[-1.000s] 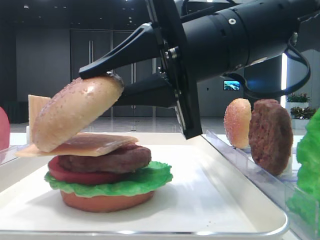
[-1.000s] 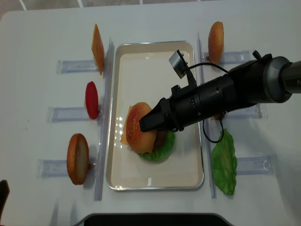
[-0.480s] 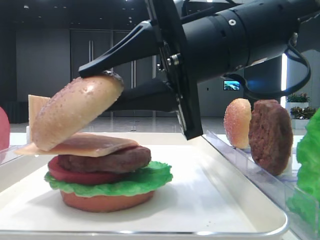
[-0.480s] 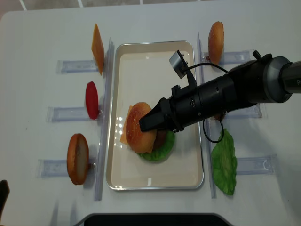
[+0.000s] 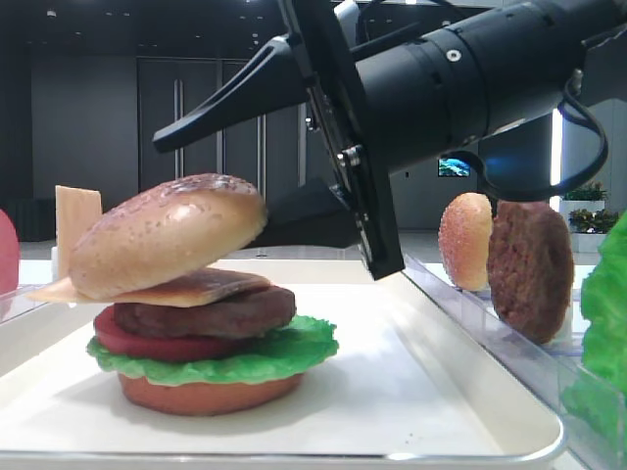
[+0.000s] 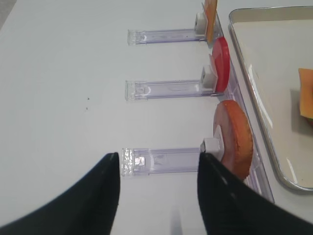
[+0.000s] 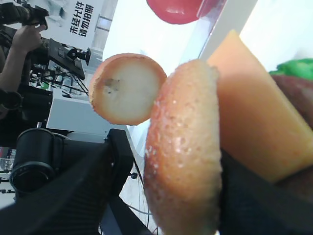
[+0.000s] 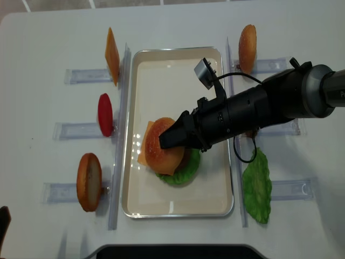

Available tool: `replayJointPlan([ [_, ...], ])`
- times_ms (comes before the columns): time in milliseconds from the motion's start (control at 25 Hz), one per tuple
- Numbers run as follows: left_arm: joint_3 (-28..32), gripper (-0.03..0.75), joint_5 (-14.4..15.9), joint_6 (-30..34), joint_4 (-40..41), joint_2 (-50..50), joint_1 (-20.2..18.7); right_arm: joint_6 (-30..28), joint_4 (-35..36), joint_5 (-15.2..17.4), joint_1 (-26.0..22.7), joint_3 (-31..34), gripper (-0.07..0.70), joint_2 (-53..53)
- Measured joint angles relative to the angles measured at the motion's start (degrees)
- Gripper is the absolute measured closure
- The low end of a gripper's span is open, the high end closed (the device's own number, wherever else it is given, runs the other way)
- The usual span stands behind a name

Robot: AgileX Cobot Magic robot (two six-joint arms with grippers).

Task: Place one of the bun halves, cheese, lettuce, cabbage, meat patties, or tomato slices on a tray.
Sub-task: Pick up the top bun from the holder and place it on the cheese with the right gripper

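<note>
A seeded bun top (image 5: 162, 235) lies slightly tilted on the cheese (image 5: 196, 287), crowning a stack of meat patty (image 5: 216, 315), tomato slice (image 5: 127, 343), lettuce (image 5: 245, 357) and bottom bun (image 5: 206, 394) on the white tray (image 5: 392, 401). My right gripper (image 5: 211, 181) is open around the bun top: the upper finger stands clear above it, and the lower one is behind it. In the right wrist view the bun (image 7: 183, 147) shows edge-on between the spread fingers (image 7: 73, 196). My left gripper (image 6: 159, 156) is open over the table, holding nothing.
Clear racks flank the tray (image 8: 178, 70). On the left stand a cheese slice (image 8: 111, 55), a tomato slice (image 8: 105, 114) and a reddish-brown bun (image 8: 89, 182). On the right stand another bun (image 8: 247, 40), a patty (image 5: 529, 266) and lettuce (image 8: 256, 186).
The right gripper's jaws have spread apart. The bun top has left the upper finger and settled flatter onto the cheese.
</note>
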Motion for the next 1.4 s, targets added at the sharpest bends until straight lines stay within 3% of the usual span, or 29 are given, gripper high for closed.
replayJointPlan([
  [280, 0.0, 0.325, 0.0, 0.0, 0.0, 0.0, 0.0, -0.63, 0.0, -1.83, 0.0, 0.0, 0.22, 0.0],
  [640, 0.0, 0.325, 0.0, 0.0, 0.0, 0.0, 0.0, -1.05, -0.2, -4.19, 0.0, 0.0, 0.145, -0.13],
  [1400, 0.0, 0.325, 0.0, 0.0, 0.0, 0.0, 0.0, 1.33, -7.76, -14.99, -0.05, 0.0, 0.14, -6.61],
])
